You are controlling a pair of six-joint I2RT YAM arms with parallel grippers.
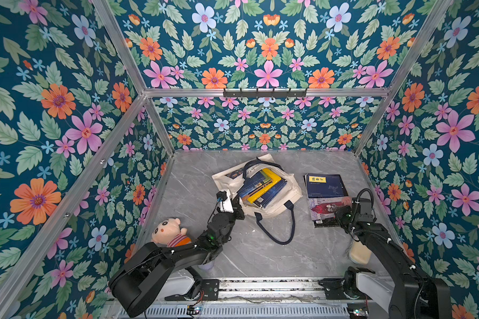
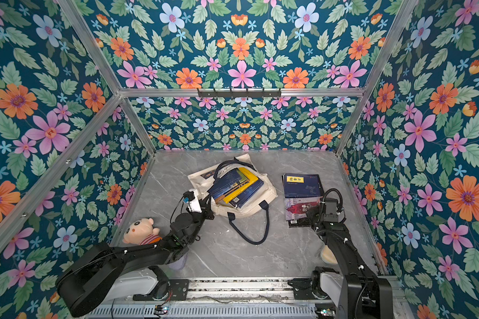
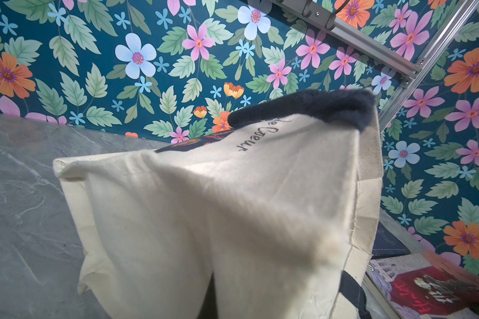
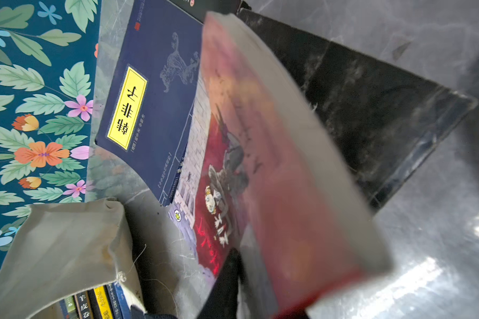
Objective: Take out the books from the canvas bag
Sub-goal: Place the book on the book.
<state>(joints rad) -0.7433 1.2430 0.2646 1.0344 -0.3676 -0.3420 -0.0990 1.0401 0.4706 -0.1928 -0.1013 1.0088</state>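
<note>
The canvas bag (image 1: 292,190) lies on the grey marble tabletop (image 1: 302,254), about midway between left and right and toward the far side. Its mouth gapes open, and a bundle of books (image 1: 260,189) is inside: several navy covers and a yellow one, stacked at a slant. One navy handle (image 1: 278,234) loops out flat over the tabletop on the near side; the second arches over the far rim. The left claw (image 1: 239,204) sits at the near-left rim of the bag and is closed on the canvas. In the left wrist view the bag's cream cloth bunches up toward the camera and hides the fingertips. Just right of the bag, and apart from it, the books already taken out lie in an overlapping pile. A navy book (image 1: 325,185) with a yellow label is at the far end, and a red book (image 1: 325,210) with a picture cover is nearer. A black book (image 1: 322,224) lies underneath, its near edge showing. The right claw (image 1: 343,212) is at the near-right corner of this pile. In the right wrist view a pink-red book (image 4: 274,165) stands tilted above the pile, blurred, with one dark finger (image 4: 227,276) beside its cover. The claw grips this book. A plush doll (image 1: 169,230) lies at the near-left edge of the tabletop.
</note>
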